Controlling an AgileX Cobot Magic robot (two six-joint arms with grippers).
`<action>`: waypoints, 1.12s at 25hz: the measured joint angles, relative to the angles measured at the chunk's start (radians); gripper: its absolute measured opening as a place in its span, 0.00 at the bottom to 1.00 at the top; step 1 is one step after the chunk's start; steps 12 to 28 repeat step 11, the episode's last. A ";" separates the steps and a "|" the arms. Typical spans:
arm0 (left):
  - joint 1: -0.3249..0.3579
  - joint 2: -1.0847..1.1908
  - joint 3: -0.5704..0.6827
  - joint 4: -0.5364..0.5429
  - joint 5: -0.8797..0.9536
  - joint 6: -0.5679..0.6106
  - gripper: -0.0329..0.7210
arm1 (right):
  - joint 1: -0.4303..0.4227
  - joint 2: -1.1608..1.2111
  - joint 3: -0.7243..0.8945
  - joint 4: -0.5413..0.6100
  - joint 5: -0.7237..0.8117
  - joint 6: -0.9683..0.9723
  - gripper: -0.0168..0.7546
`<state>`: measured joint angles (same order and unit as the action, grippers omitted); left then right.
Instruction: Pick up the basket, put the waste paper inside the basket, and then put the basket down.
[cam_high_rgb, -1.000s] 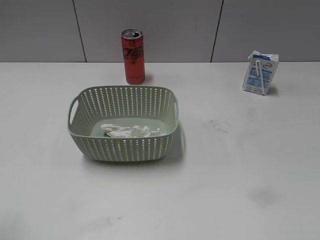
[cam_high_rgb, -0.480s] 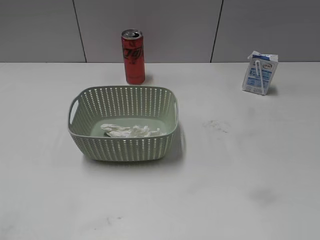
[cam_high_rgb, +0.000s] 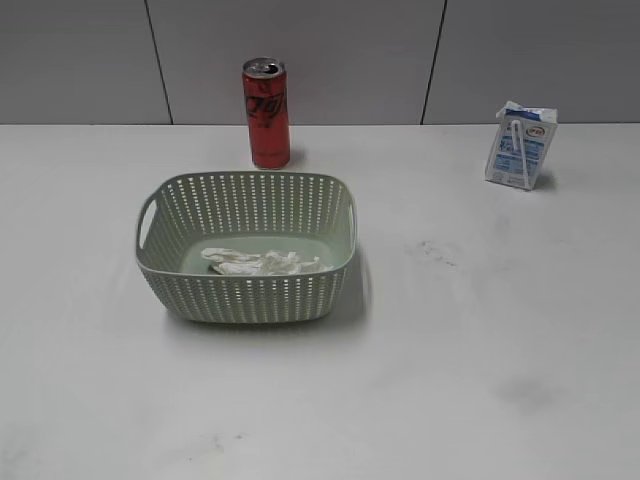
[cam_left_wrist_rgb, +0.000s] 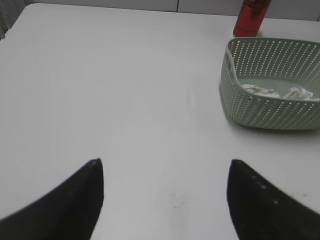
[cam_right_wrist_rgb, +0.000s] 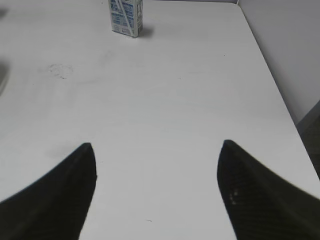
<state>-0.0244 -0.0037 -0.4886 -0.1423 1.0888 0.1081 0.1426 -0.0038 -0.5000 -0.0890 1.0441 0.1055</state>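
The sage-green slotted basket stands on the white table, left of centre, with the crumpled white waste paper lying on its floor against the near wall. Just behind it, towards the far edge, stands a red drink can with dark script too small to read. A blue-and-white drink carton stands near the far right corner; its print is illegible. The left gripper and right gripper both hang spread apart over bare tabletop, holding nothing.
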 joint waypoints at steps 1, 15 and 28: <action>0.000 0.000 0.000 0.000 0.000 0.000 0.82 | 0.000 0.000 0.000 0.000 0.000 0.000 0.76; 0.000 0.000 0.000 -0.003 0.000 0.000 0.79 | 0.000 0.000 0.000 0.000 0.000 -0.001 0.76; 0.000 0.000 0.000 -0.003 0.000 0.000 0.79 | 0.000 0.000 0.000 0.000 0.000 -0.001 0.76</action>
